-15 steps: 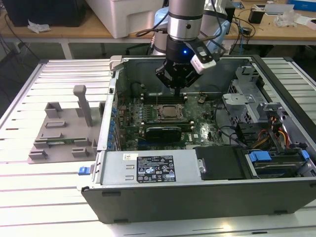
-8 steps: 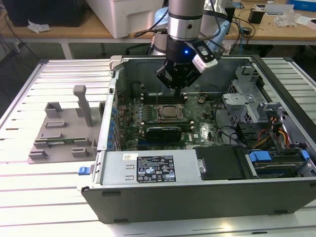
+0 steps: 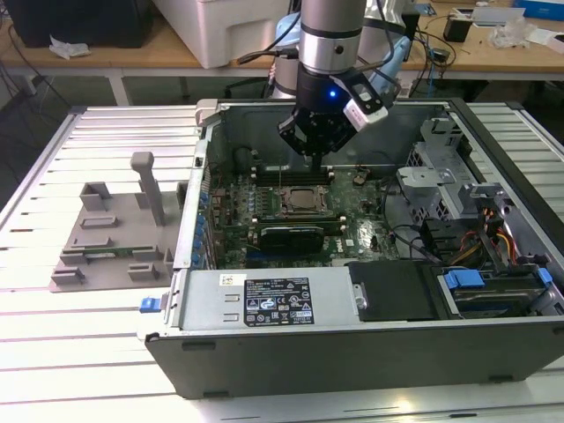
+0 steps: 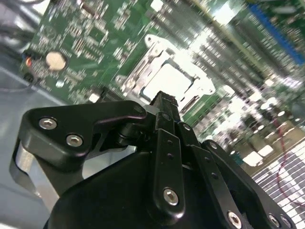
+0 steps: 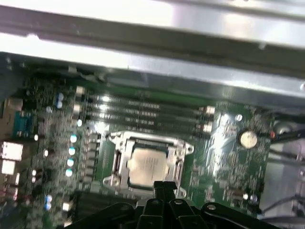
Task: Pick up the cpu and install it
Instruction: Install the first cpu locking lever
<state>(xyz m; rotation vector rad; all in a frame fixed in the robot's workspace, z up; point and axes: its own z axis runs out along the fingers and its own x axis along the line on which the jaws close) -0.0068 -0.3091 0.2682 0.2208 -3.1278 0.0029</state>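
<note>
— Where does the chip (image 5: 148, 164) sit?

— Inside the socket (image 5: 116, 164), flat, its silvery top facing up and the metal frame around it on all sides. It looks set in place rather than carried; whether the frame is latched over it cannot be told.

— And the gripper (image 5: 164, 186)?

— Its tips hang just above the socket's near edge, a little apart from the chip, not touching it. In both wrist views the two fingers meet at the tips, so the tool is closed, and nothing shows between them.

— Why would it hold there, directly over the socket?

— Likely because the socket allows only a straight vertical approach: the memory slots (image 5: 143, 112) run just beside it, and the walls of the computer case (image 3: 352, 344) rise all round the board (image 3: 366, 233) that carries it.

— What of the grey tray (image 3: 97, 256)?

— In the exterior view it lies outside the case, well apart from the socket, toward that view's left. No chip can be made out on it, which fits the chip lying in the socket.
</note>
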